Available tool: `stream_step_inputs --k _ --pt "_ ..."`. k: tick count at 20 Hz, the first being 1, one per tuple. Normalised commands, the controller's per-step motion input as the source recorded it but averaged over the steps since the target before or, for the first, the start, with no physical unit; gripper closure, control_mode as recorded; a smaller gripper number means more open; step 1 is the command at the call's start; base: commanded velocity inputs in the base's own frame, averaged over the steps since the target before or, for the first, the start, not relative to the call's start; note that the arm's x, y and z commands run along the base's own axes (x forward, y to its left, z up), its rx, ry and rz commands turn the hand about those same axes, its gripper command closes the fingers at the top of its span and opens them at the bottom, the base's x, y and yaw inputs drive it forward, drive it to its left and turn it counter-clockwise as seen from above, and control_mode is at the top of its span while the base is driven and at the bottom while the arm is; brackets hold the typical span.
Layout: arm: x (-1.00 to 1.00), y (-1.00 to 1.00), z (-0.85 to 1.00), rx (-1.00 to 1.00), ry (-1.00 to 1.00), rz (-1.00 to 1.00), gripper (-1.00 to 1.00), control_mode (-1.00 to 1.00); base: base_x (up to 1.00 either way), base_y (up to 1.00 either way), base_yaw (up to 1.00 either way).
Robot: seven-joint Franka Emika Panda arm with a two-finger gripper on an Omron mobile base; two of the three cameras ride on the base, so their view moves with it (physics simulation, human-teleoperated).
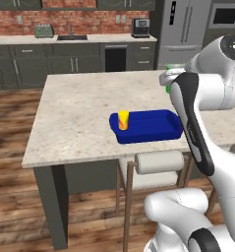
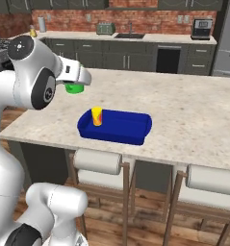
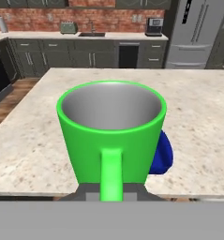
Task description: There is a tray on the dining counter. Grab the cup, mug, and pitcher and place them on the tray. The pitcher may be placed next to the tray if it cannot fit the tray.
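A kitchen island, the counter (image 1: 79,118), carries a blue tray (image 1: 153,128) near its front edge. The yellow cup (image 1: 123,119) already stands upright in the tray's left end. The gripper (image 3: 111,194) is pinched on the green mug (image 3: 111,136) by its handle, holding it upright above the counter, apparently short of the tray. Mug and pitcher are left to place.

toaster (image 1: 44,31), sink (image 1: 72,37), coffee machine (image 1: 140,27), stools (image 2: 98,162)
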Motion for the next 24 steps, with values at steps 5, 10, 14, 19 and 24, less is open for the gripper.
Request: stream_step_inputs --k 5,10,14,19,24 --pt "0.00 0.00 0.00 0.00 0.00 0.00 1.00 1.00 0.07 -0.18 0.11" --pt "0.18 -0.36 -0.03 0.00 0.01 0.15 1.00 -1.00 0.04 -0.05 0.02" --pt "0.19 -0.50 -0.19 0.00 0.06 0.38 1.00 -1.00 0.00 0.00 0.00" --pt "0.14 -0.45 -0.20 0.00 0.04 0.38 1.00 -1.00 0.00 0.00 0.00" --pt "0.14 -0.28 -0.21 0.00 0.00 0.33 1.00 -1.00 0.00 0.00 0.00"
